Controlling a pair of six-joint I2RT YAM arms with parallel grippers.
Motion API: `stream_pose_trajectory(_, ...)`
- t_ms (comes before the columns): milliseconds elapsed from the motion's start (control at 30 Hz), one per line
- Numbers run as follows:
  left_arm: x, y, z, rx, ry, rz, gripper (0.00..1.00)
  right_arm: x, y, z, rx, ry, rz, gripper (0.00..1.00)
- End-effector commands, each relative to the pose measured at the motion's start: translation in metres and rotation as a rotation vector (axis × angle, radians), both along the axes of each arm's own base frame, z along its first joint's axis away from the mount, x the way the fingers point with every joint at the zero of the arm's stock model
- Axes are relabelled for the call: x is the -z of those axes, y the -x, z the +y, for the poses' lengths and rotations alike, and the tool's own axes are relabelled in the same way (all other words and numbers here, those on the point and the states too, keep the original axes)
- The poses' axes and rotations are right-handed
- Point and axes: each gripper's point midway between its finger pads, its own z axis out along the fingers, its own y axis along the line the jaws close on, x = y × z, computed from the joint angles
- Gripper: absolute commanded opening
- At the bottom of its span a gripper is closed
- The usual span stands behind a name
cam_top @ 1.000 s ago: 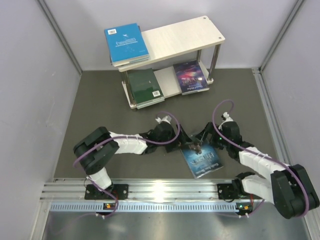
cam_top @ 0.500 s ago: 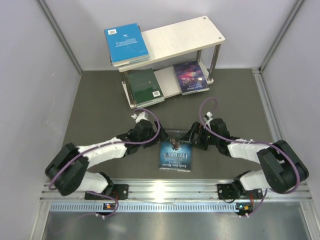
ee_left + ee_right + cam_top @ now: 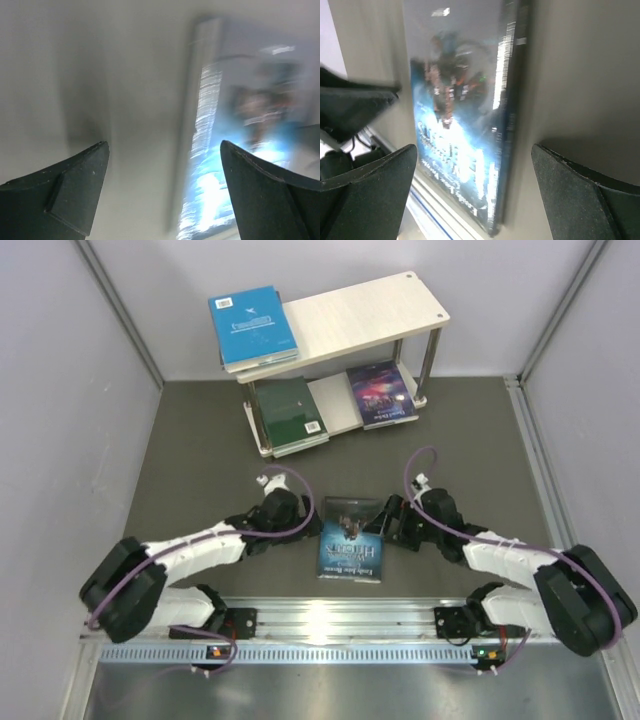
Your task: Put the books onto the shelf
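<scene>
A blue book [image 3: 351, 537] lies flat on the table [image 3: 200, 460] between the left end effector [image 3: 306, 522] and the right end effector [image 3: 388, 522]. Both are spread wide, gripping nothing. Other books [image 3: 252, 325] rest on the shelf [image 3: 345, 315].

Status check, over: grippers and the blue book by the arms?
Left gripper open at blue book's left edge. Right gripper open at its right edge. Book flat on table, unshelved. Nothing between it and shelf.
</scene>
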Motion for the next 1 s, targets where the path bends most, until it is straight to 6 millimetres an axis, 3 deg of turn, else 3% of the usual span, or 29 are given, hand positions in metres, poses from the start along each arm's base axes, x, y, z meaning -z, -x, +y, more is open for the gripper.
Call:
stream_pose_trajectory(0, 0.020, -0.004, -0.036, 0.080, 0.043, 0.082, 0.97, 0.076, 0.061, -0.027, -0.038, 0.245, 0.271, 1.00)
stream_pose_trajectory(33, 0.031, 0.007, -0.055, 0.152, 0.084, 0.137, 0.97, 0.077, 0.063, -0.018, -0.059, 0.230, 0.280, 1.00)
stream_pose_trajectory(67, 0.020, -0.001, -0.077, 0.188, 0.172, 0.086, 0.97, 0.072, 0.061, 0.004, -0.090, 0.166, 0.254, 1.00)
stream_pose_trajectory(133, 0.021, 0.017, -0.106, 0.282, 0.313, 0.143, 0.97, 0.081, 0.077, 0.026, -0.158, 0.092, 0.330, 1.00)
stream_pose_trajectory(167, 0.021, 0.025, -0.113, 0.315, 0.363, 0.160, 0.96, 0.067, 0.069, 0.051, -0.176, -0.030, 0.287, 1.00)
stream_pose_trajectory(200, 0.012, 0.022, -0.125, 0.330, 0.439, 0.135, 0.95, 0.081, 0.082, 0.050, -0.181, -0.052, 0.348, 1.00)
stream_pose_trajectory(233, 0.023, 0.029, -0.126, 0.337, 0.445, 0.169, 0.95, 0.077, 0.086, 0.057, -0.194, -0.116, 0.356, 1.00)
stream_pose_trajectory(267, 0.026, 0.034, -0.127, 0.346, 0.463, 0.188, 0.95, 0.059, 0.074, 0.070, -0.177, -0.228, 0.300, 1.00)
stream_pose_trajectory(300, 0.028, 0.037, -0.125, 0.333, 0.489, 0.188, 0.94, 0.071, 0.082, 0.063, -0.161, -0.224, 0.338, 1.00)
stream_pose_trajectory(333, 0.034, 0.041, -0.122, 0.324, 0.497, 0.204, 0.94, 0.057, 0.074, 0.071, -0.158, -0.298, 0.284, 0.99)
stream_pose_trajectory(400, 0.032, 0.049, -0.120, 0.325, 0.538, 0.218, 0.93, 0.065, 0.079, 0.065, -0.129, -0.305, 0.314, 0.99)
stream_pose_trajectory(433, 0.032, 0.048, -0.119, 0.319, 0.535, 0.219, 0.93, 0.056, 0.074, 0.069, -0.129, -0.352, 0.285, 0.98)
stream_pose_trajectory(567, 0.029, 0.045, -0.111, 0.281, 0.507, 0.200, 0.93, 0.057, 0.074, 0.065, -0.109, -0.351, 0.287, 0.91)
stream_pose_trajectory(667, 0.027, 0.044, -0.100, 0.241, 0.456, 0.189, 0.93, 0.054, 0.072, 0.059, -0.087, -0.332, 0.260, 0.82)
stream_pose_trajectory(700, 0.028, 0.040, -0.094, 0.219, 0.425, 0.167, 0.93, 0.049, 0.069, 0.058, -0.076, -0.333, 0.233, 0.77)
stream_pose_trajectory(733, 0.016, 0.036, -0.092, 0.213, 0.424, 0.132, 0.93, 0.054, 0.071, 0.054, -0.063, -0.306, 0.246, 0.72)
stream_pose_trajectory(767, 0.022, 0.040, -0.082, 0.193, 0.365, 0.160, 0.94, 0.055, 0.071, 0.052, -0.061, -0.292, 0.236, 0.64)
stream_pose_trajectory(833, 0.008, 0.029, -0.071, 0.159, 0.315, 0.083, 0.94, 0.055, 0.069, 0.048, -0.050, -0.260, 0.218, 0.61)
stream_pose_trajectory(900, 0.006, 0.027, -0.059, 0.138, 0.251, 0.068, 0.95, 0.047, 0.064, 0.049, -0.052, -0.256, 0.181, 0.73)
stream_pose_trajectory(933, -0.003, 0.022, -0.055, 0.118, 0.245, 0.031, 0.96, 0.057, 0.067, 0.042, -0.043, -0.200, 0.196, 0.79)
stream_pose_trajectory(967, -0.006, 0.020, -0.054, 0.116, 0.240, 0.020, 0.96, 0.047, 0.059, 0.046, -0.046, -0.207, 0.157, 0.91)
